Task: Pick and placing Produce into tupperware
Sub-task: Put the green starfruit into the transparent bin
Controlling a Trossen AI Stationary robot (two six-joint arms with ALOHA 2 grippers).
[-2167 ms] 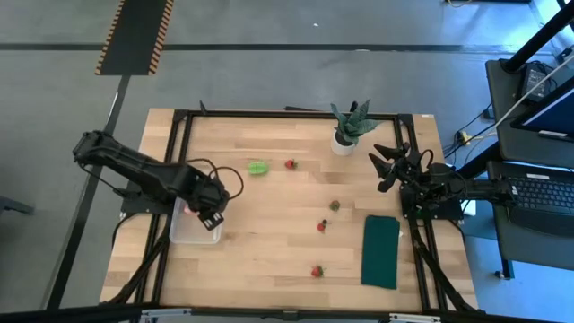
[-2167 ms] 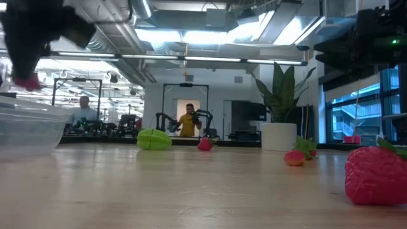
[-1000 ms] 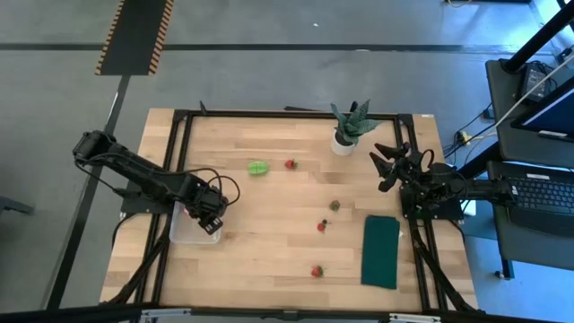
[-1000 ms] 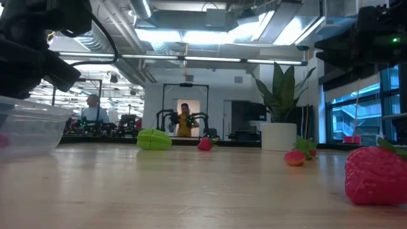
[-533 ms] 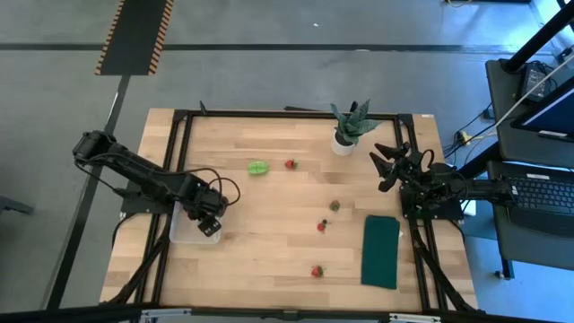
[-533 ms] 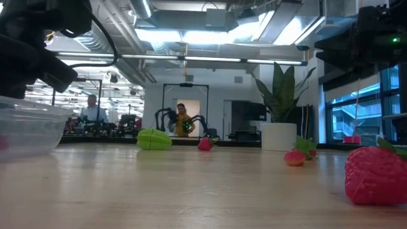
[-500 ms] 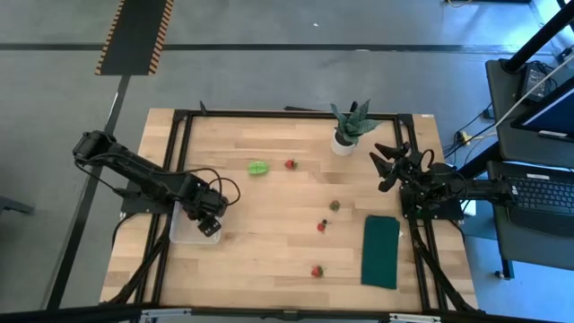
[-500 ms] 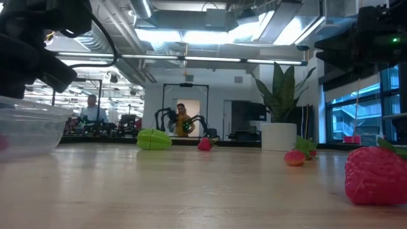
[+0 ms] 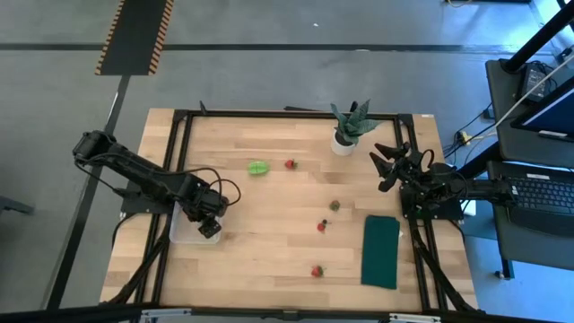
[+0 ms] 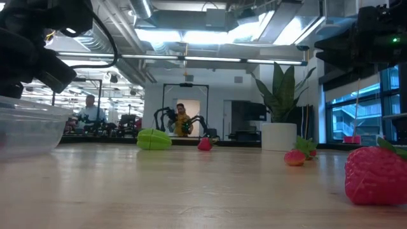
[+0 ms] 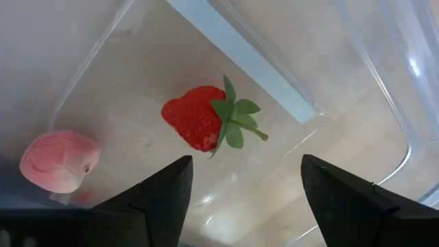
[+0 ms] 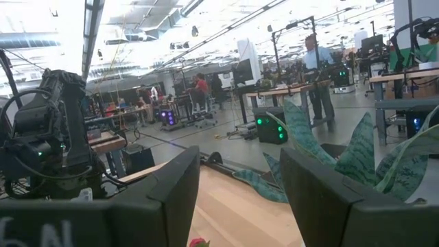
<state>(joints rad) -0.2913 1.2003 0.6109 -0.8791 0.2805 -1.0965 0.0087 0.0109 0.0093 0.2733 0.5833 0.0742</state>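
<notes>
The clear tupperware (image 9: 184, 230) stands at the table's left, its wall showing in the low view (image 10: 28, 130). My left gripper (image 9: 208, 224) hangs over it, pointing down, open (image 11: 243, 180). On the container's floor lie a red strawberry (image 11: 200, 118) with a green top and a pale pink round piece (image 11: 58, 161), both clear of the fingers. Out on the table lie a light green leafy piece (image 9: 258, 168), an olive-brown round piece (image 9: 334, 205) and three strawberries (image 9: 290, 164), (image 9: 321, 226), (image 9: 317, 270). My right gripper (image 9: 387, 170) waits open at the table's right edge.
A spiky potted plant (image 9: 348, 130) in a white pot stands at the far right. A dark green cloth (image 9: 381, 251) lies at the near right. Bare wood stretches between the tupperware and the produce. People stand in the room behind the table (image 10: 183, 121).
My left gripper, which held a red piece above the tupperware's rim, has sunk a little toward the container and let go. The strawberry now lies on the container's floor, apart from the fingers. My right arm has kept still.
</notes>
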